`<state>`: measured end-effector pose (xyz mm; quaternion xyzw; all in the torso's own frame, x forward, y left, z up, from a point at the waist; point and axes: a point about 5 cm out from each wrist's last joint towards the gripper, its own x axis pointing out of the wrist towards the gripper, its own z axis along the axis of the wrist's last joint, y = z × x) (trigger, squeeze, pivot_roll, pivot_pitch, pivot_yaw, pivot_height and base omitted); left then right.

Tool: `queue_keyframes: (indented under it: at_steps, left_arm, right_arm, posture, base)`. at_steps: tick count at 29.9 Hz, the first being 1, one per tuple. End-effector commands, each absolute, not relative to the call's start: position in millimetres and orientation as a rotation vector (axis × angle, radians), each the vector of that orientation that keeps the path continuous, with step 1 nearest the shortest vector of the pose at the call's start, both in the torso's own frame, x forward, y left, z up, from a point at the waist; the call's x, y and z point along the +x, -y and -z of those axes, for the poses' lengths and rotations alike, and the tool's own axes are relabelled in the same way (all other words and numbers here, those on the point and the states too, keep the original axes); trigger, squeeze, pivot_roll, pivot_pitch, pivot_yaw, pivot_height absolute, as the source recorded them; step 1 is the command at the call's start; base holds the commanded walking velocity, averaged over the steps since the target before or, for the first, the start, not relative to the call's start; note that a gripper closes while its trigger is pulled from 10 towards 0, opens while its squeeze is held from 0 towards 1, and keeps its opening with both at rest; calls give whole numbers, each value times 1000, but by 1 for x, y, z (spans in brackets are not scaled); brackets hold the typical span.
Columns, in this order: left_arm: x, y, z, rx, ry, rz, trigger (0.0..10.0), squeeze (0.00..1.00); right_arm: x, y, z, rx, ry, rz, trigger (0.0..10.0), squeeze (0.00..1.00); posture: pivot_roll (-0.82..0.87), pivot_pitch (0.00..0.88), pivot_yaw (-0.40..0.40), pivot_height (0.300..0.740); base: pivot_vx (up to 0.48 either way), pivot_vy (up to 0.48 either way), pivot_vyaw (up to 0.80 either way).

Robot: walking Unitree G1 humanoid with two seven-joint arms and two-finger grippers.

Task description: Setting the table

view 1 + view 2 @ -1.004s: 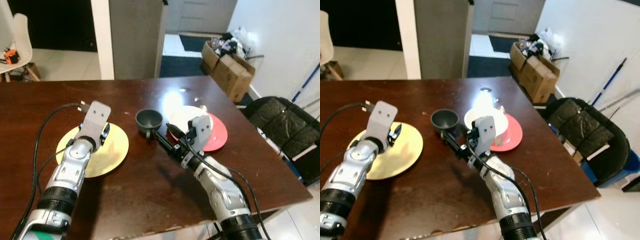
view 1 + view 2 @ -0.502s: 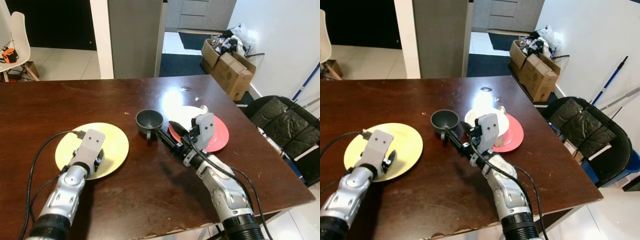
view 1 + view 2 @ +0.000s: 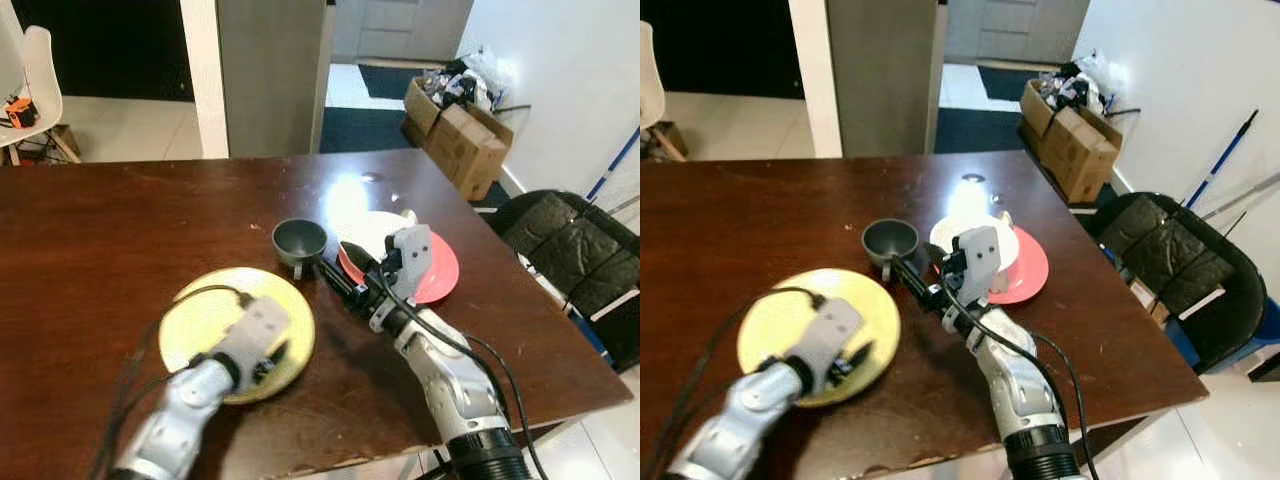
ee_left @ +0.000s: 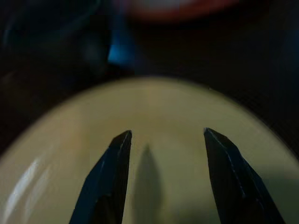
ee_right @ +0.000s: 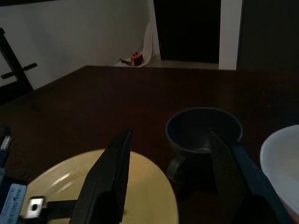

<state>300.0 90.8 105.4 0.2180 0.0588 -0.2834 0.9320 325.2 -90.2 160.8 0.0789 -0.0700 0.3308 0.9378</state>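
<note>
Open, left gripper (image 4: 163,140) pushing yellow plate (image 3: 200,320).

No writing, label, brand or number can be read anywhere — the cardboard boxes (image 3: 462,130) at the far right are too small and blurred to tell.

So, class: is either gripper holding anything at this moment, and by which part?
Nothing is held. The left gripper is open, pushing the yellow plate; the right gripper is open near the dark mug.
</note>
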Motion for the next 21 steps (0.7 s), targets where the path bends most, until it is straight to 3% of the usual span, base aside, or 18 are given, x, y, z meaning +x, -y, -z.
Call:
queue_keyframes:
  at_steps: [1,3,7,16,21]
  left_arm:
    - [299,-85,-102,473,-128,607,10000,0]
    - [300,-76,-104,466,-117,627,10000,0]
    - [304,-81,-114,448,-91,595,10000,0]
    - [306,-178,-172,356,40,359,10000,0]
    - [294,-197,-172,347,33,326,10000,0]
  right_arm:
    - [327,91,-161,162,138,-671,10000,0]
    - [326,90,-161,161,138,-670,10000,0]
    - [324,92,-162,163,143,-664,10000,0]
    - [313,100,-142,172,62,-696,10000,0]
    - [304,96,-127,170,-5,-755,10000,0]
  posture:
    - [90,34,6,740]
    - [80,35,11,740]
    - [74,36,15,740]
    - [90,46,14,740]
    - [95,48,8,740]
  base:
    - [0,0,0]
    - [0,0,0]
    - [0,0,0]
    - [0,0,0]
    - [0,0,0]
